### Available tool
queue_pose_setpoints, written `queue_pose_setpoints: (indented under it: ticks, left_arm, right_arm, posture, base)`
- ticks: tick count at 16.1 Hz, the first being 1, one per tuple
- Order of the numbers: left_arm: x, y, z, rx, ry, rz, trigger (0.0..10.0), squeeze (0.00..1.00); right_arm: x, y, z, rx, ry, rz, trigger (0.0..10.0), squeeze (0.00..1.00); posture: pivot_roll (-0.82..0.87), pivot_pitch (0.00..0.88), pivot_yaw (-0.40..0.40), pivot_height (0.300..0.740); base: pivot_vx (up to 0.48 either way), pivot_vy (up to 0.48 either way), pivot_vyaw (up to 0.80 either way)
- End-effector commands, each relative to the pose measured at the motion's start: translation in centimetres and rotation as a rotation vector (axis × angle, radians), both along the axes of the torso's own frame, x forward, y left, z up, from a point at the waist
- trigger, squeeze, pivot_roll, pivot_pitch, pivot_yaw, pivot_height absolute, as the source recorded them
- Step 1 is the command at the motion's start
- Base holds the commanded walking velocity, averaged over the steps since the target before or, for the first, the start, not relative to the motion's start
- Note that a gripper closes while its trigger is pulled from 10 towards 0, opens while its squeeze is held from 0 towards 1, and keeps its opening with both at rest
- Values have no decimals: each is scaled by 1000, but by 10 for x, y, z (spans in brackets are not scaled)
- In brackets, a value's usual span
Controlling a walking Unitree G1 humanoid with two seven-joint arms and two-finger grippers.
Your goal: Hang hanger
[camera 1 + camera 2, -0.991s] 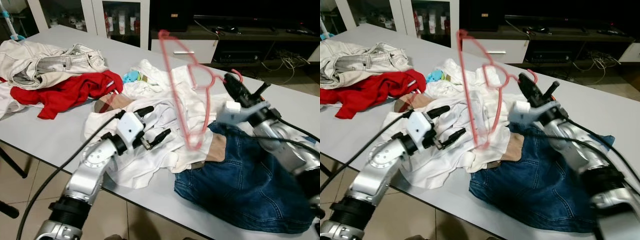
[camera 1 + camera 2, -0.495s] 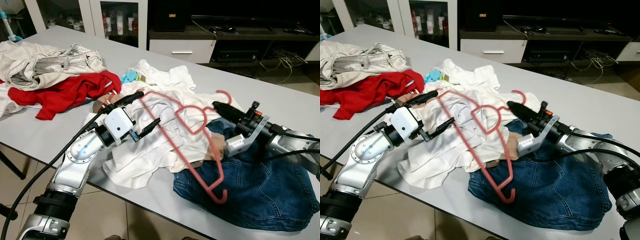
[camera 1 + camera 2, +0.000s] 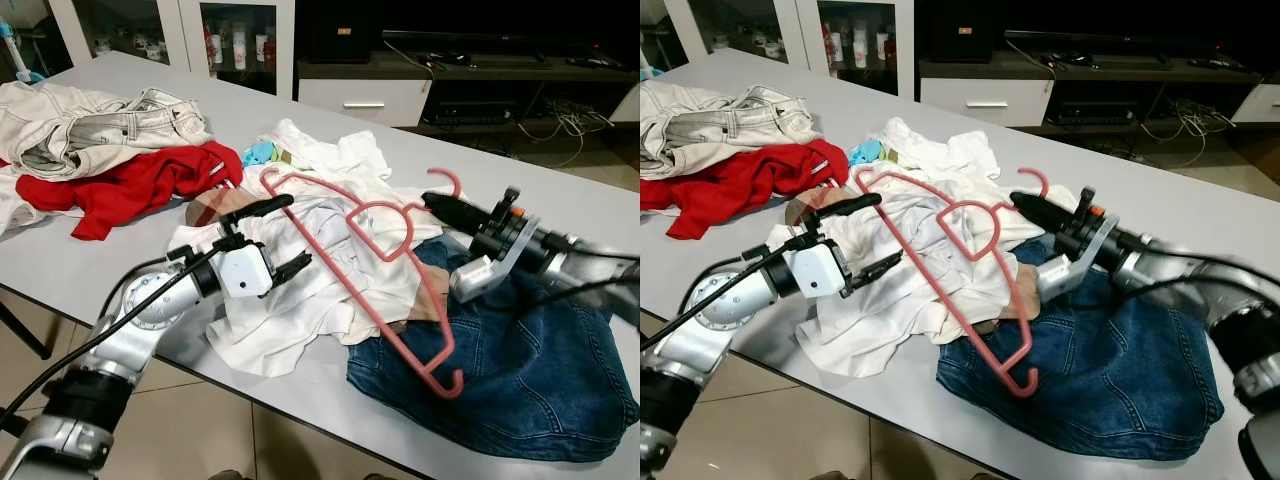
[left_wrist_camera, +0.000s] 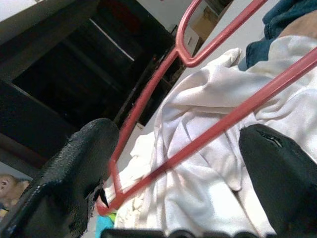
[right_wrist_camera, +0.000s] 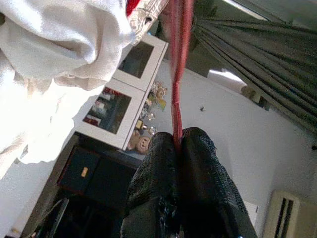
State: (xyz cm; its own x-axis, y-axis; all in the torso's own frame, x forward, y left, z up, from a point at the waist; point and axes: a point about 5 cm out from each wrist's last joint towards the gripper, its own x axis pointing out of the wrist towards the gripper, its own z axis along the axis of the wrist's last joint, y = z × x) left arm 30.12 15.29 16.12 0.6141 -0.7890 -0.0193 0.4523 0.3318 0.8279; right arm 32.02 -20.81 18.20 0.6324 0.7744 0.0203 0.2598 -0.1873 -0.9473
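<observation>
Nearest me, a pair of dark blue denim jeans (image 3: 500, 385) lies crumpled at the front edge of the pale grey table (image 3: 600, 225), right side. The lower corner of the pink plastic hanger (image 3: 385, 275) hangs above the denim.

Left gripper (image 3: 275, 237): fingers spread wide, holding nothing, hovering low over the heap of white cotton shirts (image 3: 310, 290). In the left wrist view one pink bar of the hanger crosses between the two fingers without touching either.

Hanger is held slanted above the white heap, hook (image 3: 445, 182) at the far end beside the right gripper (image 3: 440, 207). Right gripper: fingers pressed together on the thin pink rod near the neck; the right wrist view shows the rod pinched between the pads.

Farther off: red cloth garment (image 3: 130, 185), then beige trousers (image 3: 90, 125) at the far left. White glass-door cabinet (image 3: 235, 40) and dark TV stand (image 3: 470, 70) beyond the table.

Risks, as I judge them:
- Pinch is on a thin rod, near the hanger's middle, so the long frame could swing or twist out of the grip on moving.
- Lower corner could snag on denim or white fabric and drag clothes off the edge.
- I see no rail to hang it on.
</observation>
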Motion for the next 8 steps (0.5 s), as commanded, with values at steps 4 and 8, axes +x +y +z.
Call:
queue_pose_setpoints:
  ticks: [4, 8]
  left_arm:
    - [2, -5, 3, 15, -57, -19, 10000, 0]
    - [3, -2, 3, 24, -87, -11, 10000, 0]
  right_arm:
    - [2, -7, 10, -3, -17, -10, 10000, 0]
    - [6, -15, 18, 12, -26, -53, 10000, 0]
  posture:
    - [-35, 0, -54, 740]
    - [-36, 0, -51, 740]
  base:
    - [0, 0, 0]
    - [0, 0, 0]
